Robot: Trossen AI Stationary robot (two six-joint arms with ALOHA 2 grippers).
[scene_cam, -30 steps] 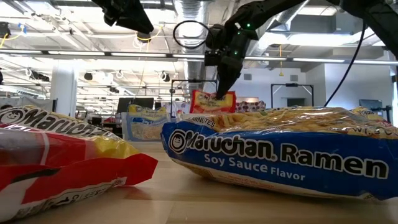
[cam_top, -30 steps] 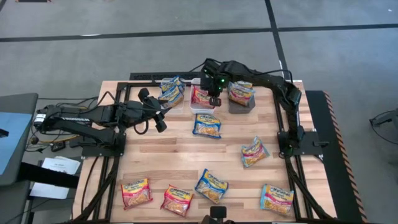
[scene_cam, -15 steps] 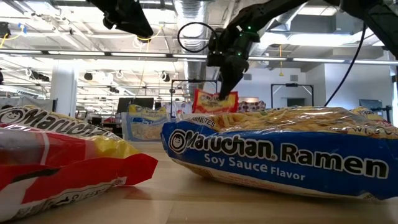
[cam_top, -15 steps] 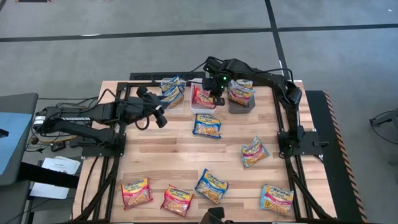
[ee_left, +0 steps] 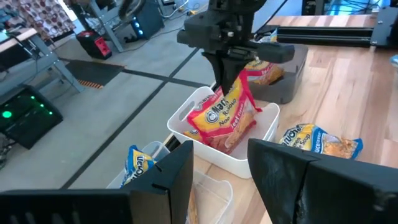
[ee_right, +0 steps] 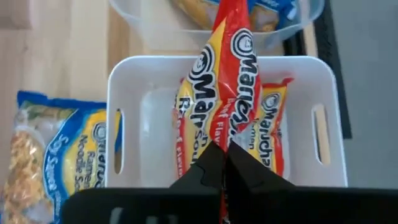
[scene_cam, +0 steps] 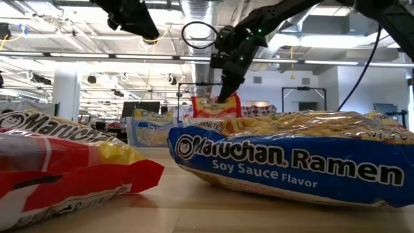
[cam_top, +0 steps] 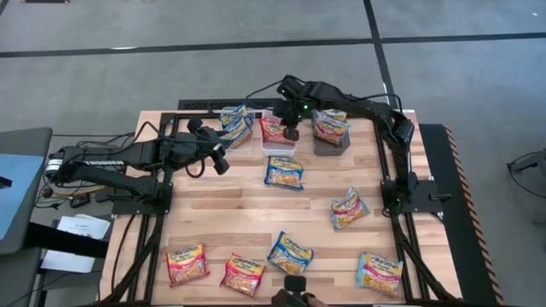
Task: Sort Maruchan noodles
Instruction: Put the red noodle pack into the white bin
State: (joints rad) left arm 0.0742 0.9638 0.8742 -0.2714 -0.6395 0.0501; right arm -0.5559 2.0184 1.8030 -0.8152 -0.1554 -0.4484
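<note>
Right tool, upper centre of frame, pinched on red noodle packet, held upright over white bin to drop among like reds. Left tool, left of centre, parted and empty, hovering. Other packets scattered across wooden bench; grey floor beyond.

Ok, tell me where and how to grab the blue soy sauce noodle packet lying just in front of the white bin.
Take the blue packet by a short crimped end seam, coming straight down from above. It lies flat on the table with bare wood on every side but the bin's, and its noodle-filled middle looks too wide and bulky to pinch; the thin seam likely suits the gripper better.
</note>
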